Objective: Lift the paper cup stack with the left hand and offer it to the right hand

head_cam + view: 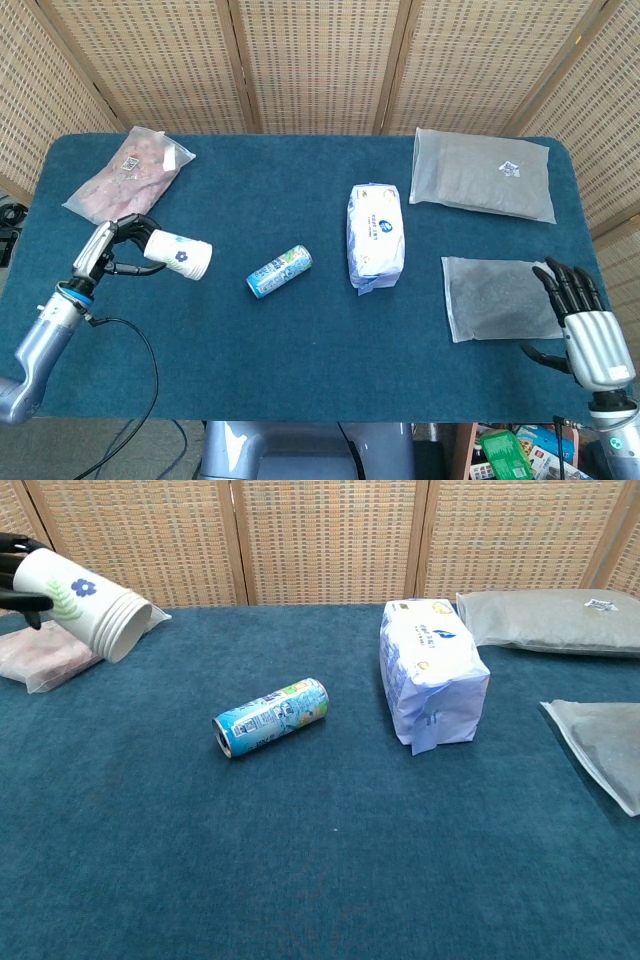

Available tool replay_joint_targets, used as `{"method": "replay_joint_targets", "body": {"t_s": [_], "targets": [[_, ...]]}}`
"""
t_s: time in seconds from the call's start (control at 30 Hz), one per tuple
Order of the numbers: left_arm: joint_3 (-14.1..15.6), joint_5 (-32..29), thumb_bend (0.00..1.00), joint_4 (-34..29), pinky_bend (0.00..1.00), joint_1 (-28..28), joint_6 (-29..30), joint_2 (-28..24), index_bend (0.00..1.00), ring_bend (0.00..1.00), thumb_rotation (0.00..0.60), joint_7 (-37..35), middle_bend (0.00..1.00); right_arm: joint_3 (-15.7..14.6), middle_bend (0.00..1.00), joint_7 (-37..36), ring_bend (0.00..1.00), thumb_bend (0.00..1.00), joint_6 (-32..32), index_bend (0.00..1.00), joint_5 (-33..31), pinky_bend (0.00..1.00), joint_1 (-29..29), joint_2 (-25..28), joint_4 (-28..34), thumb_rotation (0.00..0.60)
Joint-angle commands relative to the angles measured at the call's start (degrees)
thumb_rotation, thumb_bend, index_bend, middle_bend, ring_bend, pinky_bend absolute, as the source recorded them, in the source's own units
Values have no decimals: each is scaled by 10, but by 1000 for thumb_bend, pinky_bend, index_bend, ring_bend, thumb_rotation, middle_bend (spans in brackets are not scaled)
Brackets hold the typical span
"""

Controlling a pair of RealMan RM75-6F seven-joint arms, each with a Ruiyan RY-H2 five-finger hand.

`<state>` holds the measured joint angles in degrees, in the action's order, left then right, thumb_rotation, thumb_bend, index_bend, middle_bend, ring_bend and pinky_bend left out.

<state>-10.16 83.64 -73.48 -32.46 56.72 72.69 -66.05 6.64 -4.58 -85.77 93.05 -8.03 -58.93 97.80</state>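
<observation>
A stack of white paper cups (180,254) with a blue flower print hangs in the air over the table's left side, tipped on its side with the rims pointing right. My left hand (112,248) grips it around its closed end; in the chest view the paper cup stack (86,602) shows at the top left with the left hand's dark fingers (18,584) wrapped over it. My right hand (585,328) is at the table's front right corner, fingers spread and holding nothing.
A blue drink can (279,272) lies on its side mid-table. A white and blue tissue pack (375,236) lies right of it. A pink bagged item (129,176) lies at the back left, a grey bag (482,173) at the back right, another grey bag (505,298) beside my right hand.
</observation>
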Motion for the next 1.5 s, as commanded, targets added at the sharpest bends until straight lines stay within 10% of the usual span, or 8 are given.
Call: {"method": "replay_joint_targets", "body": {"t_s": [0.03, 0.6, 1.5], "targets": [[-12, 24, 176, -34, 515, -40, -38, -22, 506, 483, 600, -101, 492, 13, 3, -16, 0, 0, 12, 62, 27, 0, -32, -6, -24, 600], [-69, -18, 176, -20, 515, -199, -143, 97, 506, 483, 600, -110, 492, 71, 87, -28, 0, 43, 82, 144, 19, 0, -155, -13, -91, 600], [-97, -75, 180, -1, 515, -241, -174, 184, 506, 483, 600, -92, 492, 46, 331, -49, 223, 281, 12, 455, 173, 188, -295, -148, -235, 600]]}}
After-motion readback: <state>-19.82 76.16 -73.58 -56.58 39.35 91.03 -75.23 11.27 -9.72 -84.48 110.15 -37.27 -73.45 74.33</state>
